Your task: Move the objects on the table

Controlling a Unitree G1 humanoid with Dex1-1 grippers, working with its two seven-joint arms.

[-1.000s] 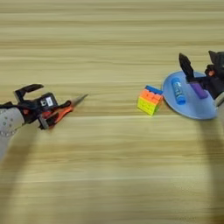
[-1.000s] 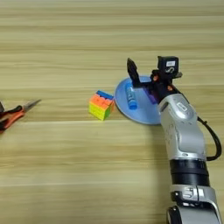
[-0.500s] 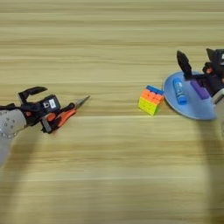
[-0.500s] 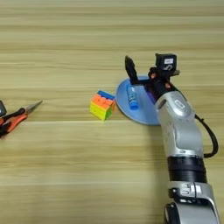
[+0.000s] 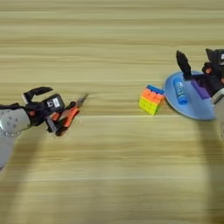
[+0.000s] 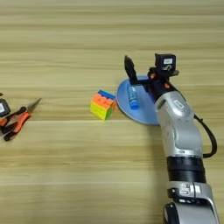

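My left gripper (image 5: 53,116) is at the left of the table (image 5: 112,175), open at the orange-black handles of the pliers (image 5: 70,113). Their tip points up and right towards the puzzle cube (image 5: 151,99), which sits alone right of the middle. Just right of the cube lies the round light-blue plate (image 5: 192,111), bearing the blue tube (image 5: 179,90) and the purple block (image 5: 200,89). My right gripper (image 6: 146,65) hangs open over the plate's far part, its jaws wide apart, one above the tube and the other beyond the block. It touches neither.
My right forearm (image 6: 179,131) runs from the near edge up to the plate and hides the table behind it. A stretch of bare wood separates the pliers from the cube.
My left gripper has shifted a little right and towards the near edge, taking the pliers' handles along. The cube, the plate and my right gripper have stayed where they were.
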